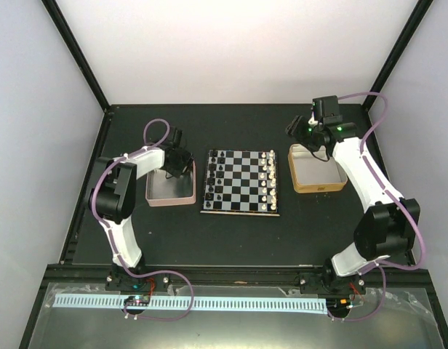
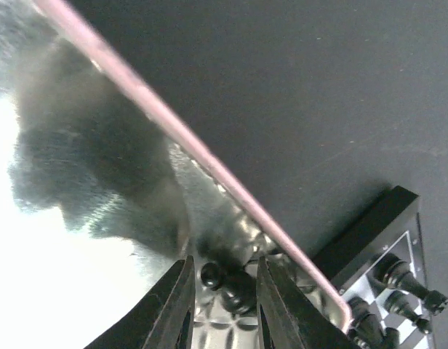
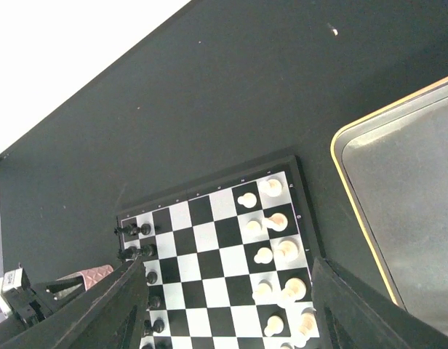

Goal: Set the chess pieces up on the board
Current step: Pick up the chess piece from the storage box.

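At the far right corner of the pink-rimmed square metal tin (image 1: 166, 190), the left gripper (image 1: 177, 167) dips inside with its jaws a little apart. Its wrist camera shows the two dark fingers (image 2: 177, 309) standing on either side of a tiny black chess piece (image 2: 212, 275) with a round head, lying on the shiny tin floor just under the pink rim. A second dark shape lies against it, and whether that is another piece cannot be told. Neither finger clearly touches the piece.

Just beside this tin, to its right, the small square chessboard (image 1: 241, 185) with black and pale silvery checks lies flat on the black tabletop (image 1: 231, 240). More black chess pieces (image 1: 216, 178) stand in its two left columns and tiny white pieces (image 1: 268, 178) in its two right ones.

Right of the board sits the gold-rimmed square metal tin (image 1: 318, 171). The right gripper (image 1: 300, 132) hangs near that tin's far left corner, spread wide and holding nothing — its wrist view looks between the fingers (image 3: 115, 316) onto the board.
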`<control>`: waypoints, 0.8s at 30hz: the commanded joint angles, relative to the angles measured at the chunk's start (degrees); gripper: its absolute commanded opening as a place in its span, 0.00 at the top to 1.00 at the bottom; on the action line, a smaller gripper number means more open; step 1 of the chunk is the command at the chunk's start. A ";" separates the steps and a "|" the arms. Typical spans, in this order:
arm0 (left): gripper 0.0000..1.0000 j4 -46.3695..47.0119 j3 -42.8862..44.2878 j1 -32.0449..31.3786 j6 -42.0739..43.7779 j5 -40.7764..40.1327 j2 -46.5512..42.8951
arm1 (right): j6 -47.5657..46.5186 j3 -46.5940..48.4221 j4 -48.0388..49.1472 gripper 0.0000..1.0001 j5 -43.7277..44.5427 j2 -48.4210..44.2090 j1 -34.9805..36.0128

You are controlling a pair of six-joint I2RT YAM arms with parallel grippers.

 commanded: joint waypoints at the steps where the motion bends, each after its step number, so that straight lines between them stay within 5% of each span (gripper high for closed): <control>1: 0.75 -1.90 3.31 -0.95 -3.49 -1.73 1.86 | -1.00 -0.64 1.05 0.38 -0.74 -1.67 -0.78; 14: 0.81 -2.19 2.14 -1.77 -7.04 -0.28 4.64 | -1.81 -0.53 0.62 0.38 -0.91 -2.37 -2.29; 24: 0.98 -5.32 4.69 -1.69 -1.94 -5.59 2.13 | -1.77 -0.44 0.88 0.38 -1.62 -2.56 -2.39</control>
